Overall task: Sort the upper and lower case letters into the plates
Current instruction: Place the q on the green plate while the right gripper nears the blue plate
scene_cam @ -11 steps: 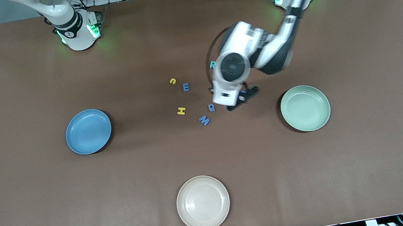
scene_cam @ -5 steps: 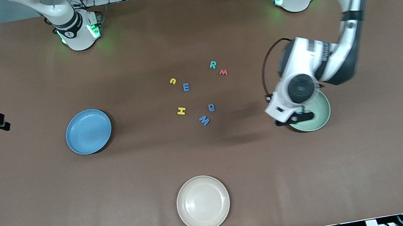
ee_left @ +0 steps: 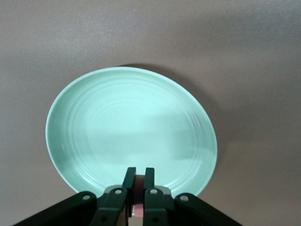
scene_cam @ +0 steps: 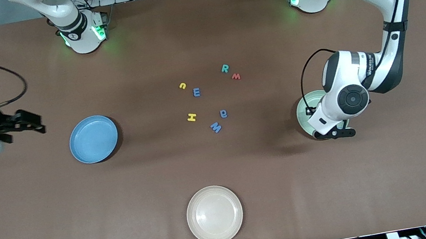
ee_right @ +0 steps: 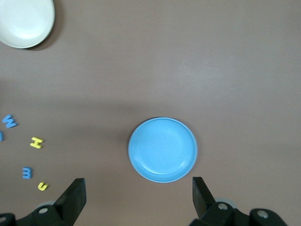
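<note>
The left gripper (scene_cam: 334,132) is clamped on a small red letter piece (ee_left: 138,194), held over the rim of the mint green plate (ee_left: 131,132). The right gripper (ee_right: 136,200) is spread wide and empty, hanging above the table toward the right arm's end, beside the blue plate (scene_cam: 94,139).

Seven letters (scene_cam: 209,98) are seen loose on the table between the blue plate and the mint green plate. The pieces are judged light, stiff and chunky, best pinched across their flat faces.

The brown table (scene_cam: 267,214) appears matte and level. A cream-white plate (scene_cam: 214,214) lies nearer the camera than the letters.
</note>
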Tool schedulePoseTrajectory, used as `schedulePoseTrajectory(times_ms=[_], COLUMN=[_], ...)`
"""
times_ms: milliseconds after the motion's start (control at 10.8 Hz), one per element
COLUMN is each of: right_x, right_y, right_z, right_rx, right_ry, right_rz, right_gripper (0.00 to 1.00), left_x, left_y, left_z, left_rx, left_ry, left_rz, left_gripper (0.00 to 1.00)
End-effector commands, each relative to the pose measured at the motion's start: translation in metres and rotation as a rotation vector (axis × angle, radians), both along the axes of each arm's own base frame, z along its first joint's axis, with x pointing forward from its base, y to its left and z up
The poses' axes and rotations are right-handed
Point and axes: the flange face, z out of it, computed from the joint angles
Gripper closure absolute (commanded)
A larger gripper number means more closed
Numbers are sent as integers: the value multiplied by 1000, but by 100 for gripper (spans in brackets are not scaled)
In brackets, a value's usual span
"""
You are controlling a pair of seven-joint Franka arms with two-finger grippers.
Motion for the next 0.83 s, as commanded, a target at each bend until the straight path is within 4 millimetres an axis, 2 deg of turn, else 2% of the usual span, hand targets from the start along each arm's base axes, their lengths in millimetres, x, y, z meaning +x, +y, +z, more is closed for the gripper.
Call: schedulePoseTrajectory(times_ms=[0,92,277,555,647,740], right_x=[0,-2,-8,-13,-17,-21], right_y=[44,60,91,114,127,137], right_z=[-3,-6,-11,-15,-16,-18], right_rx=[14,16,17,15,10,3], right_ry=[0,9,31,48,52,58], right_rz=[-25,-86,-174,-246,-248,-278], right_gripper=[0,0,0,0,0,0], left_x=[-3,-2,-4,-3,-5,-10], left_y=[-4,0,-7,-12,-19,-37], left_z=[2,3,3,9,13,15], left_rx=[12,11,14,12,18,20], left_ry=[-12,-15,-17,-23,-33,-39], left_rz=[-38,-32,-25,-2,36,78], left_gripper=[11,0,0,0,0,0])
